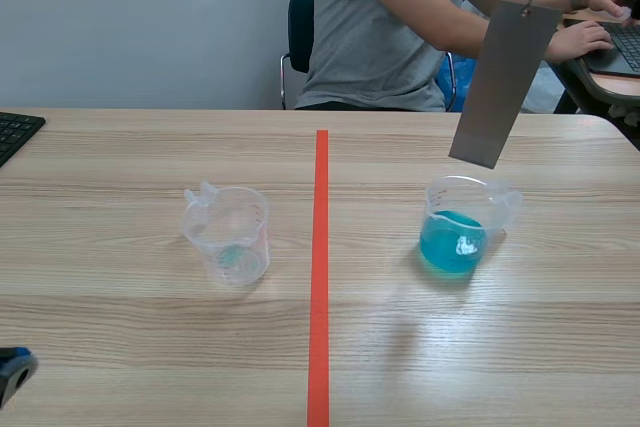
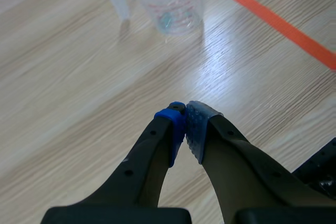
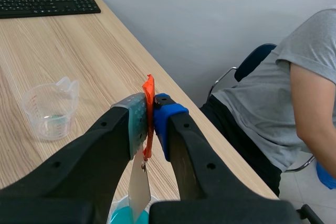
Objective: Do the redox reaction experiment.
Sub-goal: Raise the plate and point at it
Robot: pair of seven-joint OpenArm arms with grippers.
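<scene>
The left gripper (image 2: 185, 125) sits near, on the left, its fingers pressed together on nothing. The left cup (image 1: 228, 235) looks almost empty. The right cup (image 1: 458, 232) holds blue liquid. Above it hangs a grey strip (image 1: 500, 82). The right gripper (image 3: 150, 115) pinches the strip's orange tab (image 3: 149, 87).

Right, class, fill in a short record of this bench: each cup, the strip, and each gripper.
Left cup: clear cup, almost empty, left of the tape line
Right cup: cup of blue liquid, right of that line
Strip: grey strip, hanging above the blue liquid, not dipped
Right gripper: shut on the strip's orange tab
Left gripper: shut on nothing, away from both cups
</scene>
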